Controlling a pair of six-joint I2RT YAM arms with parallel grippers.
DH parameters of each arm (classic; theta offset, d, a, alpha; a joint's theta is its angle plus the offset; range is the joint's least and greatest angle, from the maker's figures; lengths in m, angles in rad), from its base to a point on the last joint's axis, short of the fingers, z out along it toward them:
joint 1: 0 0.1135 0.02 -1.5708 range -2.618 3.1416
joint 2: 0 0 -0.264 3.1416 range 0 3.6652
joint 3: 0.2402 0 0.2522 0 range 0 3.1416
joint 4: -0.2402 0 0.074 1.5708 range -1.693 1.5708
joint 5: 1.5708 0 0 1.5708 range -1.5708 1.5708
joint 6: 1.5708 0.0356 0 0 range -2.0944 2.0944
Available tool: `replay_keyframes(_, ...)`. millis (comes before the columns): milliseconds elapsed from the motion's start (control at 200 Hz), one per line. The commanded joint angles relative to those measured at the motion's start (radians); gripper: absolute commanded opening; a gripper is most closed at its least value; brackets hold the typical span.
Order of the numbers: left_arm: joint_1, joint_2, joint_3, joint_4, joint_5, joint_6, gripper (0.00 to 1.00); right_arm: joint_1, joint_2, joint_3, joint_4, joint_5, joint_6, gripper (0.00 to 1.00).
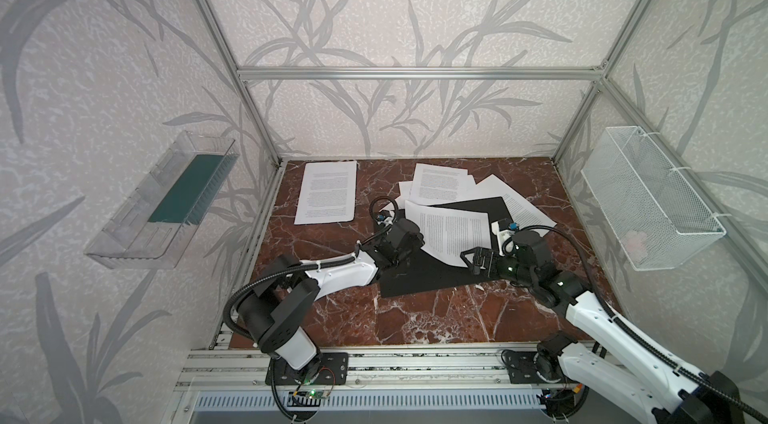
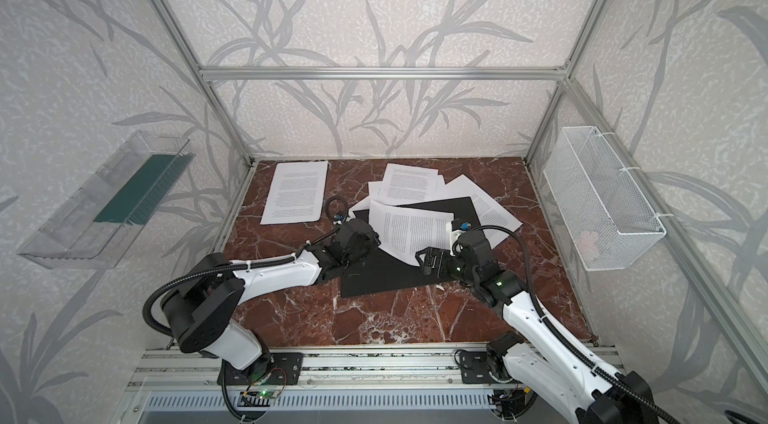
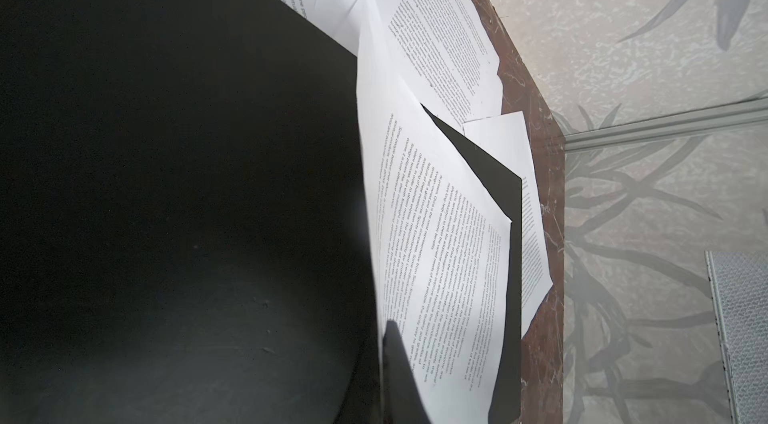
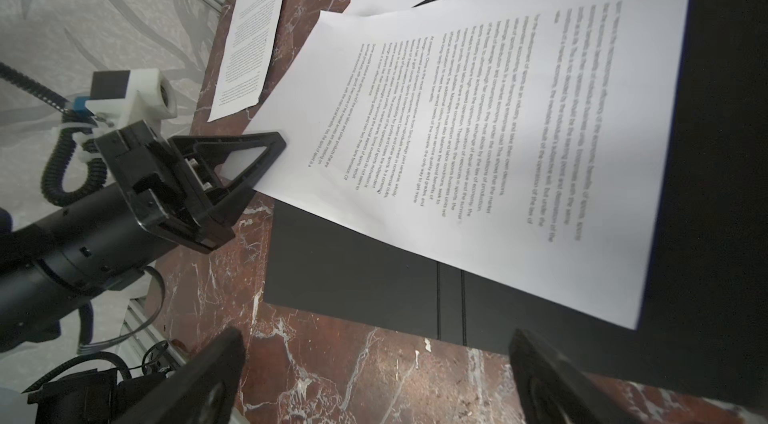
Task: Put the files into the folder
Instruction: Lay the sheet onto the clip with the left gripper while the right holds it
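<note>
The folder [image 1: 415, 276] [image 2: 374, 276] lies open in the middle of the table, black inside up. One of the files [image 1: 453, 230] [image 4: 498, 131] is held up over it, printed side up. My left gripper [image 1: 417, 245] [image 2: 376, 245] [image 3: 384, 328] is shut on that sheet's near left corner, as the right wrist view also shows [image 4: 278, 141]. At the folder's front right my right gripper [image 1: 469, 264] [image 2: 422, 264] [image 4: 376, 343] stands open, over bare marble just off the folder's edge, with nothing between its fingers. More files [image 1: 440, 181] lie fanned behind and partly under the folder.
A single sheet [image 1: 326, 193] lies apart at the back left. The marble table [image 1: 415, 318] is walled by a metal frame. A clear plastic tray [image 1: 166, 201] hangs on the left wall, a white wire basket [image 1: 648, 201] on the right wall.
</note>
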Motion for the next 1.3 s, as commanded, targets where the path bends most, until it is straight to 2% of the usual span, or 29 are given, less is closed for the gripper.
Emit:
replay_keyframes(0,-0.026,0.010,-0.023,0.144,-0.078,-0.094,0.00,0.032,0.007,-0.056,0.154,0.033,0.115,1.00)
replay_keyframes(130,-0.052,0.018,-0.061,0.230,-0.108,-0.141,0.00,0.089,0.068,-0.096,0.261,0.085,0.177,1.00)
replay_keyframes(235,-0.085,0.021,-0.075,0.279,-0.135,-0.154,0.00,0.109,0.144,-0.129,0.396,0.079,0.246,1.00)
replay_keyframes(450,-0.101,0.020,-0.102,0.310,-0.143,-0.175,0.00,0.121,0.218,-0.166,0.550,0.081,0.344,1.00)
replay_keyframes(710,-0.106,0.030,-0.120,0.358,-0.136,-0.192,0.00,0.130,0.227,-0.245,0.668,0.160,0.460,1.00)
replay_keyframes(1000,-0.106,0.055,-0.131,0.410,-0.110,-0.206,0.00,0.129,0.361,-0.304,0.916,0.177,0.574,1.00)
replay_keyframes(1295,-0.112,0.052,-0.178,0.475,-0.095,-0.227,0.00,0.130,0.479,-0.310,1.120,0.251,0.631,0.89)
